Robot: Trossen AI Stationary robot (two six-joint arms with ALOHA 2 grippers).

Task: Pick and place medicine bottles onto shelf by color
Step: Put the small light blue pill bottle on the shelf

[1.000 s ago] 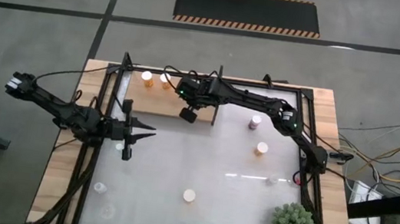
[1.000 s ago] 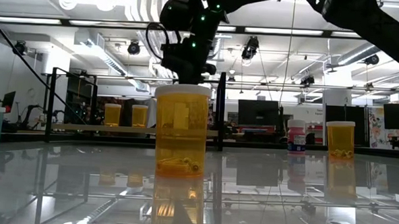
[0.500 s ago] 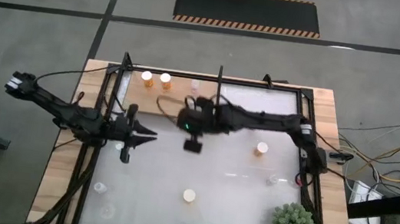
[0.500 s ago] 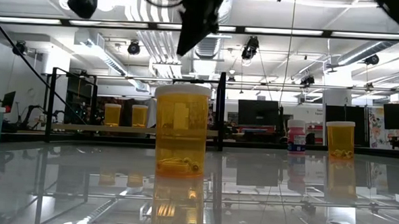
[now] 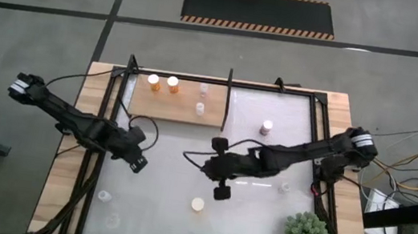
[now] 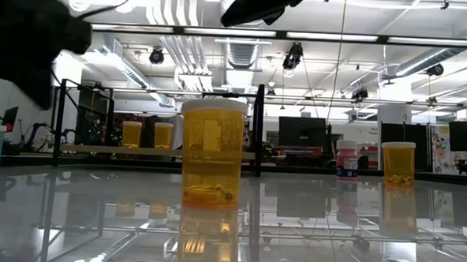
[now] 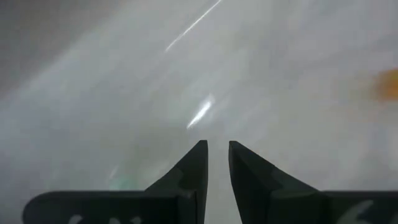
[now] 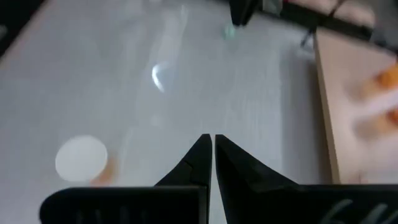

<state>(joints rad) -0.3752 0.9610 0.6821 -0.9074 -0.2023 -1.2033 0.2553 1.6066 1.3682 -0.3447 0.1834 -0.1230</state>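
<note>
My right gripper [image 5: 221, 190] hangs shut above the middle of the white table, just on the far side of an orange bottle with a white cap [image 5: 197, 204] [image 8: 81, 158] [image 6: 213, 154] that stands on its base. My left gripper [image 5: 137, 163] [image 7: 217, 146] hovers over the table's left part, open by a narrow gap and holding nothing. The wooden shelf [image 5: 169, 110] carries two orange bottles [image 5: 153, 82] [image 5: 172, 85] and two clear ones [image 5: 204, 90] [image 5: 200, 108]. A purple bottle [image 5: 267, 127] stands on the table right of the shelf.
Clear bottles stand near the table's near left corner [image 5: 105, 196] [image 5: 113, 220] and at the right [image 5: 285, 188]. Another orange bottle [image 6: 398, 163] shows in the low view beside the purple one [image 6: 345, 158]. A spiky green plant [image 5: 307, 233] fills the near right corner. The black frame [image 5: 228, 95] borders the shelf.
My right gripper has swung from the shelf's near edge toward the table's near edge and now hangs over the middle, close to the orange bottle. A clear bottle shows on the shelf where that gripper was. My left gripper has turned toward the near edge and shifted slightly that way.
</note>
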